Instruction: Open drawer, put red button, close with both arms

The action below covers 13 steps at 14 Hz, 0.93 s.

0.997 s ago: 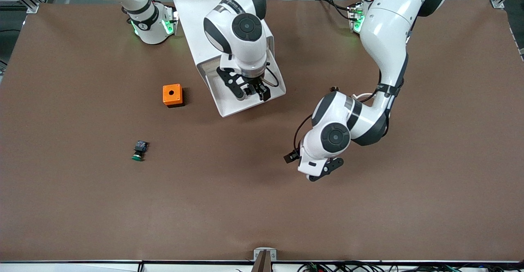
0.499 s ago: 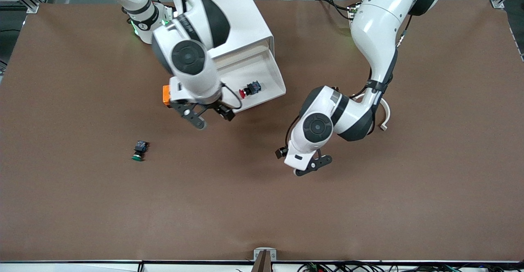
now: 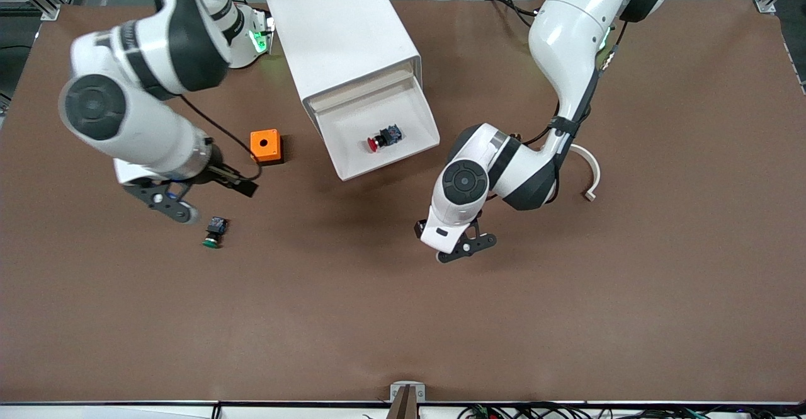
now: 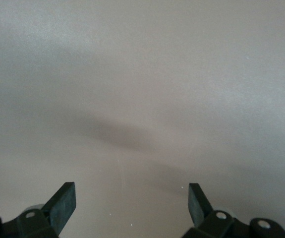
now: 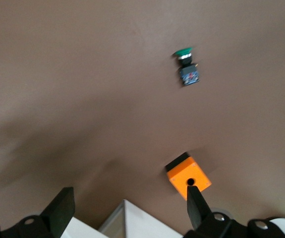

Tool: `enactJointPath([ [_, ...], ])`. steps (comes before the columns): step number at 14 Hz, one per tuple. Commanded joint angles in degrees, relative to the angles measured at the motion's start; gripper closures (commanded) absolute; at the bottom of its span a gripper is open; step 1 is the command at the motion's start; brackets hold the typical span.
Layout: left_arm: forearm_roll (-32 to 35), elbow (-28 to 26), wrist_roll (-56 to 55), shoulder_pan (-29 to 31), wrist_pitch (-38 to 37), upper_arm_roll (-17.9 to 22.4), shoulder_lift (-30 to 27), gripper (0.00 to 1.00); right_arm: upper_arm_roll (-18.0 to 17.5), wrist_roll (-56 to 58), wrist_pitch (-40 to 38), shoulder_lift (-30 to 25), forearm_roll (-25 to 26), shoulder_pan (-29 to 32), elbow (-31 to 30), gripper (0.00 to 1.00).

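In the front view the white cabinet [image 3: 343,31] stands near the robots' bases with the drawer [image 3: 378,130] pulled out toward the camera, and the red button [image 3: 384,138] lies on its side in the white tray. The right arm is raised high toward its own end of the table; the right gripper [image 3: 189,195] hangs over the brown table [image 3: 403,318], nearer to the camera than the cabinet, between the orange box [image 3: 266,146] and the green button [image 3: 214,231]. The left arm arcs down from its base and folds at the elbow, and the left gripper [image 3: 463,249] hovers over bare mat, nearer to the camera than the drawer front. A curved white piece [image 3: 589,176] lies on the mat beside that arm. In the left wrist view the left gripper [image 4: 132,206] shows both fingers [image 4: 63,203] spread wide — nothing between them, only plain brown mat with a soft shadow. In the right wrist view the right gripper [image 5: 127,206] is likewise spread wide and empty, looking down on the orange box [image 5: 188,176], the green button [image 5: 187,67] and a white corner of the cabinet [image 5: 127,223].
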<state>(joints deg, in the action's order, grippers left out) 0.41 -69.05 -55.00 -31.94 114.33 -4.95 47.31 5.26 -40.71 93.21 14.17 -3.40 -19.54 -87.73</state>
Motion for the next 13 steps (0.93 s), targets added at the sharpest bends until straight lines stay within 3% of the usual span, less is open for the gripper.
enactJointPath([
  [1, 0.6, -0.7, -4.8, -0.8, -3.1, -1.5, -2.4, 0.00, -1.2, 10.3, -2.4, -2.6, 0.4, 5.9, -0.7, 0.00],
  [3, 0.6, -0.7, -6.8, -0.8, -4.6, -3.3, -3.2, 0.00, -1.0, 20.8, -4.3, -3.0, 0.5, 9.7, 0.1, 0.00],
  [8, 1.3, -1.2, -15.1, -1.7, -5.2, -5.4, -3.2, 0.00, -1.3, 40.3, -15.9, -2.5, 2.9, 17.5, 9.0, 0.00],
  [13, 1.3, -1.3, -14.8, -4.9, -5.2, -5.4, -3.2, 0.00, -1.1, 45.5, -18.6, -2.8, 4.6, 19.0, 9.4, 0.00],
])
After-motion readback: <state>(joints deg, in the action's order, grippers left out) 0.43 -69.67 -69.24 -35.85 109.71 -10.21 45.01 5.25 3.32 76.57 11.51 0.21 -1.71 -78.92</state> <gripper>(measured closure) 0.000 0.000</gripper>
